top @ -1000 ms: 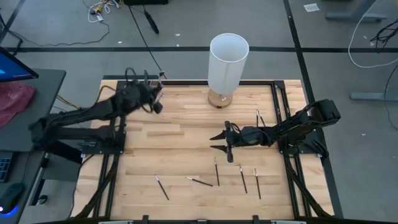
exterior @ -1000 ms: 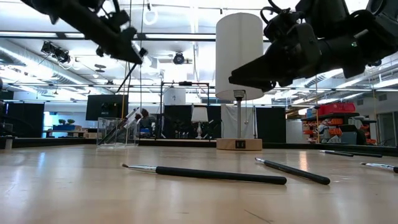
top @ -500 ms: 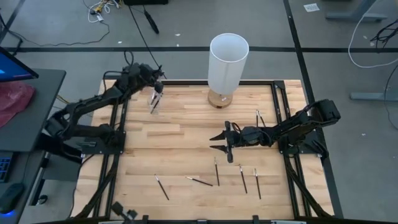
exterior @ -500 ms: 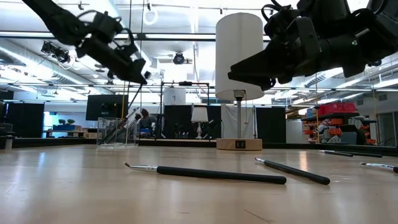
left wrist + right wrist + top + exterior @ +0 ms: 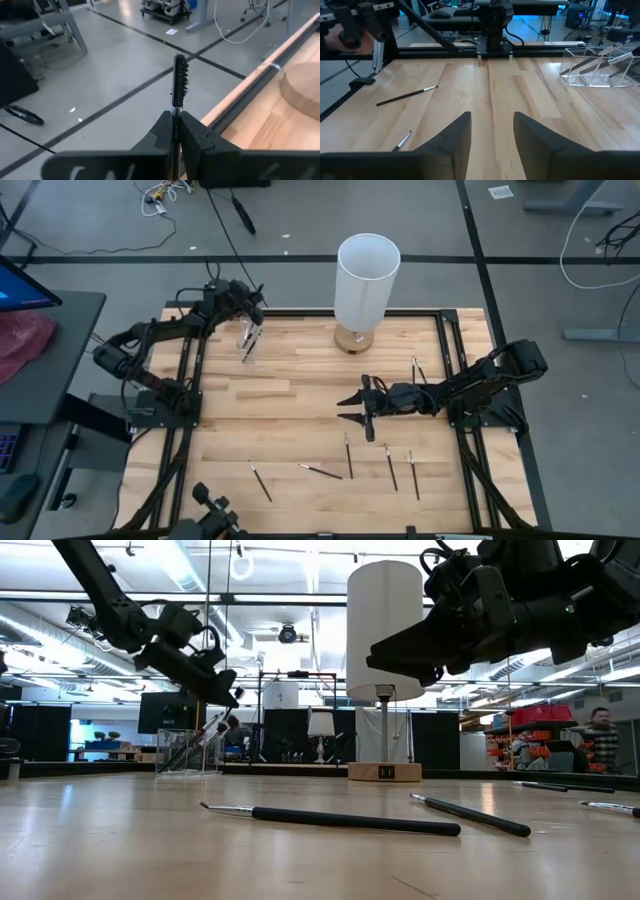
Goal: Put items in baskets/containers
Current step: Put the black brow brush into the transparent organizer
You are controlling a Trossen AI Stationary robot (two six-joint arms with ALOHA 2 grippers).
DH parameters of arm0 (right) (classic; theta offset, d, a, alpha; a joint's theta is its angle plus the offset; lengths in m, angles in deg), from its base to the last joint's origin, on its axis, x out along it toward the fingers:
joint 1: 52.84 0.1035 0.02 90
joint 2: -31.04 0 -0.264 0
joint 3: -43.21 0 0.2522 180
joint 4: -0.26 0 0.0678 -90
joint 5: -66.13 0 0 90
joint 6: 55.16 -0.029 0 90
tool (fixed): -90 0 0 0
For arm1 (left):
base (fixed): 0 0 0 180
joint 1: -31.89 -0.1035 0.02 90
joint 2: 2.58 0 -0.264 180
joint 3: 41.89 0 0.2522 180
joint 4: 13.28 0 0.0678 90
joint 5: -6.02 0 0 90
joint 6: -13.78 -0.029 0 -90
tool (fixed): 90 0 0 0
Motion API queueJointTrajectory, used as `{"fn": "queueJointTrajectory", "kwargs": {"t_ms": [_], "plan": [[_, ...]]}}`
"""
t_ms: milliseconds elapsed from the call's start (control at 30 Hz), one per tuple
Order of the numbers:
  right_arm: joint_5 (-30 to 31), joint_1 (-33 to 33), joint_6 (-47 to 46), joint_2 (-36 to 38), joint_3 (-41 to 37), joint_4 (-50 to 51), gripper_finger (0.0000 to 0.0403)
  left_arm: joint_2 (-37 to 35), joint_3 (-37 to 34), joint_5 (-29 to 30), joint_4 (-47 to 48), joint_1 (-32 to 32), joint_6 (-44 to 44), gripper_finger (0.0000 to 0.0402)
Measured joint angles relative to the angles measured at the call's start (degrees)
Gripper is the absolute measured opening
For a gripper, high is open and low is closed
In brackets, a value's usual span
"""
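Evidently the left arm has come across and down over the far-left corner of the tabletop [image 5: 300, 395] within the last second, and its left pincer [image 5: 252, 305] is now close above the clear container. The left wrist view shows the pincer closed on a held brush [image 5: 180, 82], whose dark bristle tuft stands clear above the fingertips [image 5: 192, 130] with floor and the tabletop edge beyond. The container already carries several brushes leaning inside it, seen in the low view. The inspector judges that the held brush has not yet been delivered and that the arm is lining up above the container mouth for the drop. The right pincer [image 5: 357, 409] has not moved over the same interval; it hovers open above the middle of the tabletop, holding nothing. Loose brushes [image 5: 349, 457] lie along the near side, with two more [image 5: 416, 369] by the right arm, so a good part of the task is outstanding.
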Motion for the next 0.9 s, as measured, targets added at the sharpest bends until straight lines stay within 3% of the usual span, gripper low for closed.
{"fn": "queueJointTrajectory", "kwargs": {"t_ms": [600,900], "plan": [[0.02,0.00,0.02,0.00,0.02,0.02,0.0148,0.66,0.00,-6.10,7.47,-2.46,-2.18,0.0017],[0.00,0.02,0.04,0.00,0.02,0.02,0.0148,0.66,0.00,-4.50,11.40,-2.46,-3.04,0.0072]]}}
